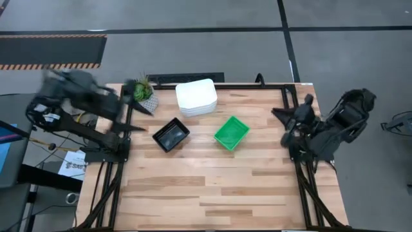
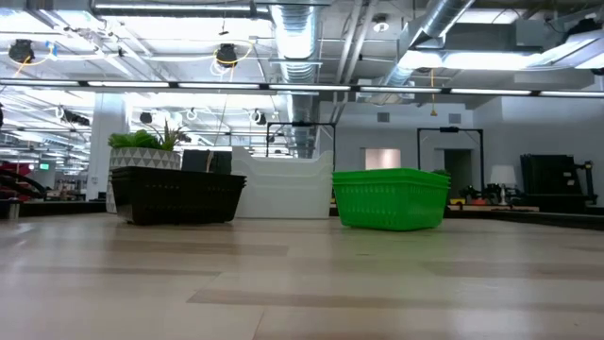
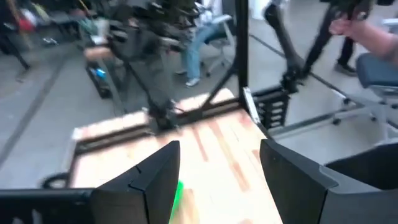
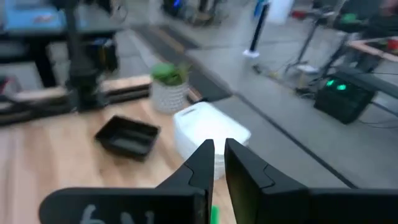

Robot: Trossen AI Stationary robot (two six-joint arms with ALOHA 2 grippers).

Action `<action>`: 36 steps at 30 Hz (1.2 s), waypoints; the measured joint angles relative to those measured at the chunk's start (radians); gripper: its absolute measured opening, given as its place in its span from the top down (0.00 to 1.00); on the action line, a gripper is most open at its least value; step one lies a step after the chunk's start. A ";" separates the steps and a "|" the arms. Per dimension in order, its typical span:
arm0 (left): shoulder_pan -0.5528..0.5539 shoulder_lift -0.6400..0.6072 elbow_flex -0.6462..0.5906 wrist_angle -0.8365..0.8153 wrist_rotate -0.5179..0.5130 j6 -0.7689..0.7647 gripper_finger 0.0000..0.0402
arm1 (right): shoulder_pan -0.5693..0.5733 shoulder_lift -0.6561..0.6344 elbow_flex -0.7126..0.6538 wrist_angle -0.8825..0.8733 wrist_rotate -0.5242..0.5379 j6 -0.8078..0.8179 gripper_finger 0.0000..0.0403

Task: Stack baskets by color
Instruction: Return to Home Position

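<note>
My left gripper (image 3: 217, 146) half open, right gripper (image 4: 216, 144) pinching nearly together, green stack (image 1: 232, 132) lying diagonally front-right of white stack (image 1: 197, 96), black stack (image 1: 171, 135) front-left, bare table (image 1: 212, 187) stretching nearer

Right gripper (image 4: 219, 147): dark fingers drawn nearly together, poised above the pale wooden counter (image 4: 56, 155).
White baskets (image 4: 202, 127): stacked just beyond the fingertips, near the counter's edge.
Black basket (image 4: 127, 137): alone on the wood, beside the white stack but not touching it.
Potted plant (image 4: 169, 84): behind both, at the counter's far edge.
Beyond: grey floor (image 4: 261, 93) and blurred equipment (image 4: 339, 93) showing a green light.
</note>
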 joint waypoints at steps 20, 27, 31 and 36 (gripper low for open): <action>0.013 -0.256 -1.092 1.002 0.397 -0.289 0.47 | -0.004 -0.320 -1.201 1.809 -0.320 -0.326 0.84; 0.058 -0.381 -1.283 1.132 0.411 -0.352 0.47 | -0.314 -0.123 -1.223 2.362 -0.904 -0.514 0.84; 0.179 -0.490 -1.262 1.145 0.528 -0.415 0.47 | -0.512 -0.211 -1.197 2.286 -0.974 -0.457 0.84; 0.311 -0.600 -1.222 1.208 0.701 -0.504 0.47 | -0.645 -0.452 -1.179 2.023 -1.099 -0.426 0.84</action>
